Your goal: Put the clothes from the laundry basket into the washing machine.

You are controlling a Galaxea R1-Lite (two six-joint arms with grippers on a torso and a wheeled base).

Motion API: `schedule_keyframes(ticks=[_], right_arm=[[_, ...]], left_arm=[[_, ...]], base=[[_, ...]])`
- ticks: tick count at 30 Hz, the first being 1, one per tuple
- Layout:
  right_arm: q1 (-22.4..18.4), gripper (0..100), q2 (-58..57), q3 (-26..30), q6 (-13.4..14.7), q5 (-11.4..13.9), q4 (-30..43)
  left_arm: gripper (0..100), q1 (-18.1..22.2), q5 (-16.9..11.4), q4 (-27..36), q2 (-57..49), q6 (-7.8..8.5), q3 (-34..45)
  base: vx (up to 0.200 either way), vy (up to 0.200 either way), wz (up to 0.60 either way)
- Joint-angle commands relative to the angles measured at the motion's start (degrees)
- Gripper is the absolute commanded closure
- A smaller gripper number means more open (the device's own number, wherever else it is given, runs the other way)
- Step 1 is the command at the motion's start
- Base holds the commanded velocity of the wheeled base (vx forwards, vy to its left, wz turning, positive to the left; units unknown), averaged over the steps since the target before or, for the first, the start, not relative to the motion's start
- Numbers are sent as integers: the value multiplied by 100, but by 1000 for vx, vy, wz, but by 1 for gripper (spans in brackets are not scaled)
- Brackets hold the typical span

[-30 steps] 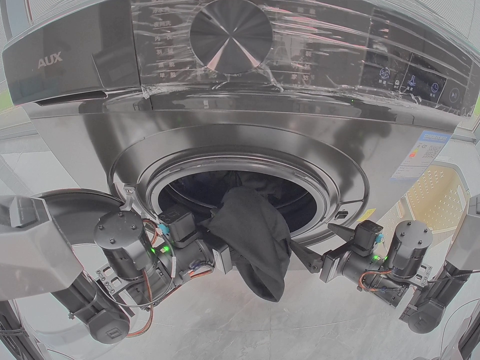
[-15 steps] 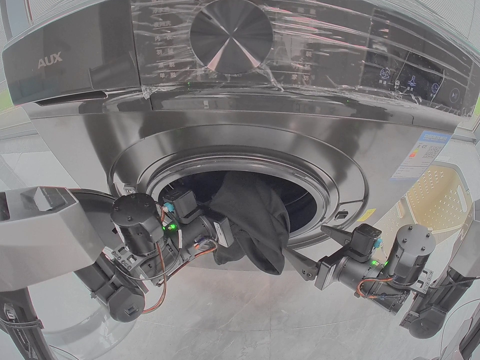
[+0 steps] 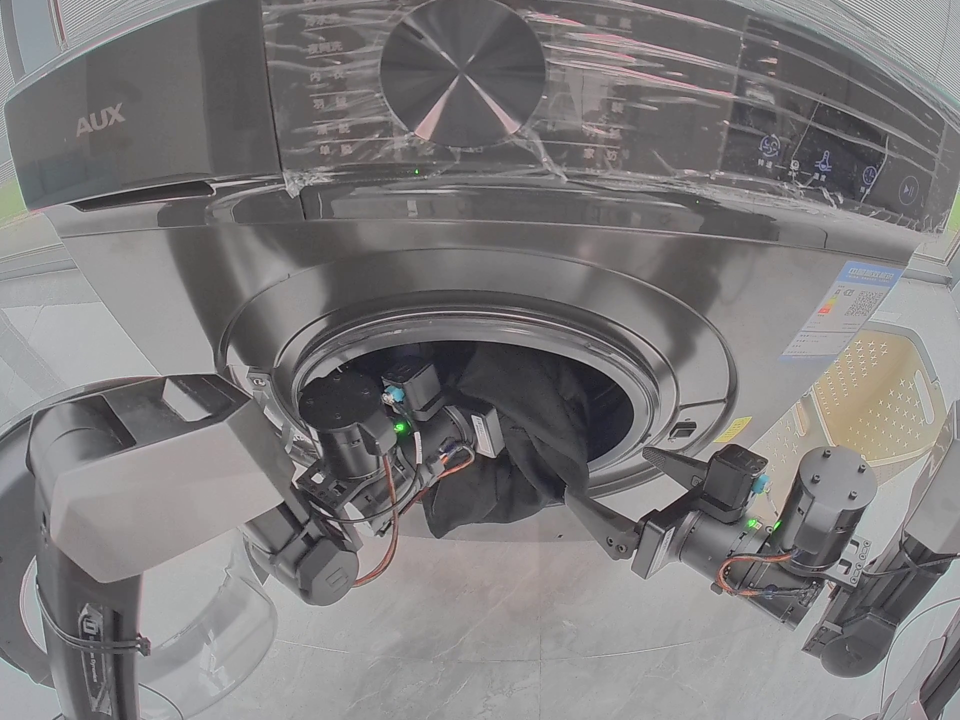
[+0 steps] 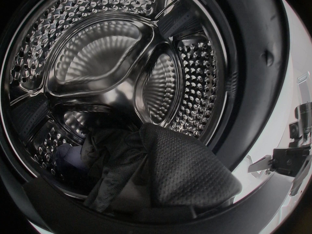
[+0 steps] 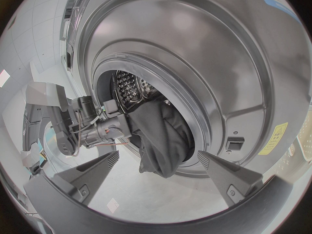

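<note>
The washing machine's round opening (image 3: pixel 640 372) faces me with its door swung aside. My left gripper (image 3: pixel 490 430) reaches over the lower rim into the drum (image 4: pixel 97 56), its fingers buried under a black garment (image 3: pixel 530 422) that it holds. Part of that garment (image 5: pixel 159 137) still hangs outside over the rim; the rest (image 4: pixel 185 169) lies inside the drum mouth. More dark clothes (image 4: pixel 107 153) lie on the drum floor. My right gripper (image 3: pixel 610 477) stands open just outside the rim's lower right, close to the hanging cloth, holding nothing.
A pale yellow perforated laundry basket (image 3: pixel 880 392) stands to the right of the machine. The open glass door (image 3: pixel 200 612) sits low on the left behind my left arm. Grey tiled floor (image 3: pixel 560 632) lies in front of the machine.
My left arm has pushed down and forward into the drum, carrying the black garment; less cloth hangs below the rim. The right gripper has barely moved and stays open.
</note>
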Motion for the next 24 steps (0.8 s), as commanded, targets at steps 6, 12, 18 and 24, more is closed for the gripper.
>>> schedule_keyframes(ticks=[6, 12, 18, 24], right_arm=[[-3, 0, 42, -8, 0, 22, -1], [-3, 0, 51, 1, 8, 22, -1], [-47, 0, 51, 1, 0, 22, -1], [-29, 0, 60, 1, 0, 22, -1]], left_arm=[[100, 71, 220, 1126, 576, 36, -1625], [100, 211, 413, 1715, 980, 54, -2820], [100, 370, 668, 2119, 1305, 54, -3804], [100, 387, 800, 2251, 1332, 54, -4024]], base=[[0, 0, 0], [0, 0, 0], [0, 0, 0], [0, 0, 0]])
